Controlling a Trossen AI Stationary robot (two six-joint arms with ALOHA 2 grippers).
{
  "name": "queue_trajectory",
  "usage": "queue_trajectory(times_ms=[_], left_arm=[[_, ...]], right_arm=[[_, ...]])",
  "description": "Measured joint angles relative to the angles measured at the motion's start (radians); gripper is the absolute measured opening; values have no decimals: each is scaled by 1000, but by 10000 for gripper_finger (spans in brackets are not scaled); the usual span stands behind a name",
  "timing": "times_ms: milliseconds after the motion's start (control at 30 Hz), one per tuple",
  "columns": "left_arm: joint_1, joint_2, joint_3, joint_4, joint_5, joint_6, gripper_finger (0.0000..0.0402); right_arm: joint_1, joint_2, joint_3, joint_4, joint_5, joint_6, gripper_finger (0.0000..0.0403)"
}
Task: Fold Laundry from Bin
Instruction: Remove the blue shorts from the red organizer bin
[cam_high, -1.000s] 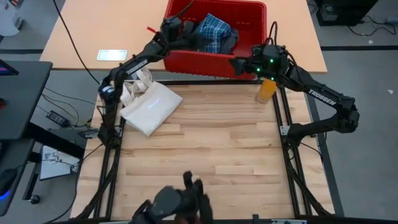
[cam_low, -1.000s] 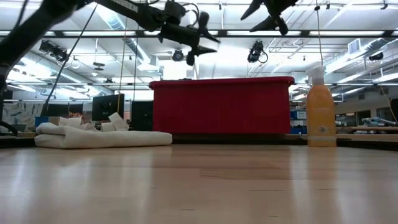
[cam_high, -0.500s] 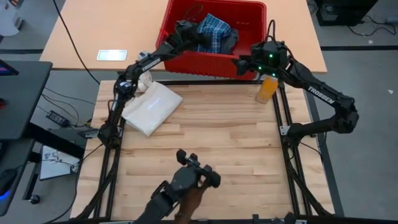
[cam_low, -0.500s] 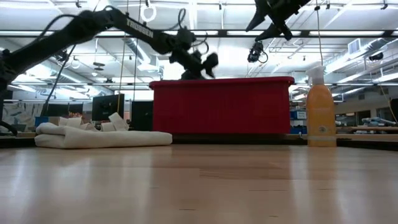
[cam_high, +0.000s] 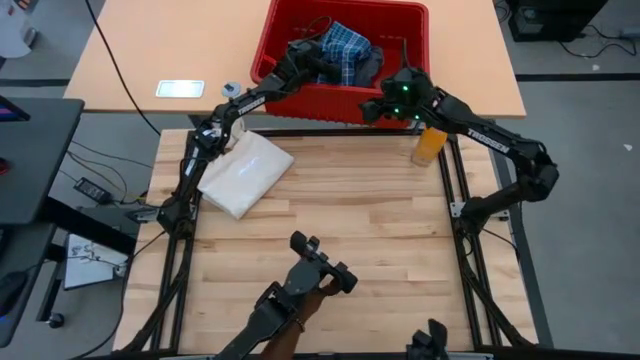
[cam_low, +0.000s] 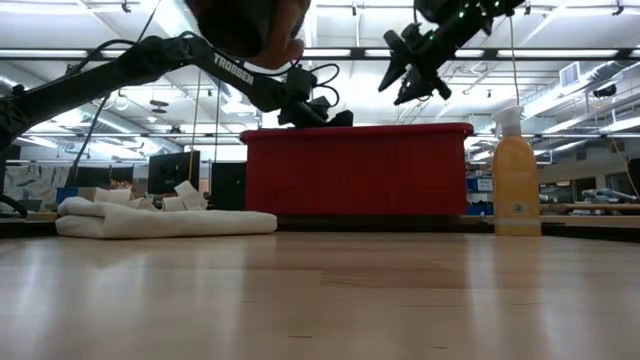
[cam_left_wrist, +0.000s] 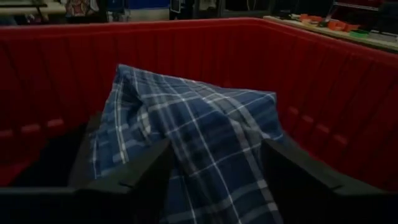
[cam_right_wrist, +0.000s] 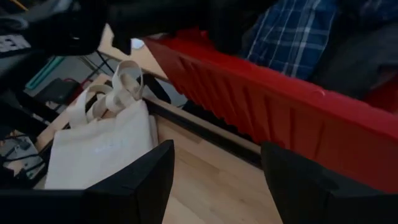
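The red bin (cam_high: 330, 100) stands beyond the table's far edge with laundry in it. A blue-and-white plaid shirt (cam_high: 345, 48) lies heaped on top, and a dark grey piece (cam_high: 372, 64) lies beside it. My left gripper (cam_high: 298, 52) reaches into the bin, open. Its fingers stand on either side of the shirt's raised fold (cam_left_wrist: 205, 124). My right gripper (cam_high: 370, 108) hangs open and holds nothing, just above the bin's near wall (cam_right_wrist: 249, 93). My left gripper (cam_left_wrist: 217, 186) comes at the plaid shirt about level, with the raised fold between its open fingers (cam_left_wrist: 143, 180). Whether the fingers touch the cloth, I cannot tell.
A cream tote bag (cam_high: 240, 170) lies flat at the table's far left. An orange spray bottle (cam_high: 428, 143) stands at the far right corner. A dark device on a person's arm (cam_high: 315, 275) reaches in over the near edge. Bare wood lies between.
My left gripper has gone down into the bin toward the plaid shirt and rolled level. My right gripper has dropped and moved toward the table's left along the bin's near wall. The dark device at the near edge has shifted.
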Motion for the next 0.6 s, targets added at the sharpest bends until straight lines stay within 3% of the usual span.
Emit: queue_trajectory(times_ms=[200,333,467,600], left_arm=[[19,-13,0,-106,15,-87,289],[16,-55,-3,-155,12,-5,290],[-3,-96,45,-139,20,135,290],[-2,-114,148,-268,19,157,290]], right_arm=[[-12,36,0,95,-65,22,246],[-19,29,0,138,-47,-15,246],[-42,14,0,158,-15,-189,244],[-61,30,0,157,87,-504,238]])
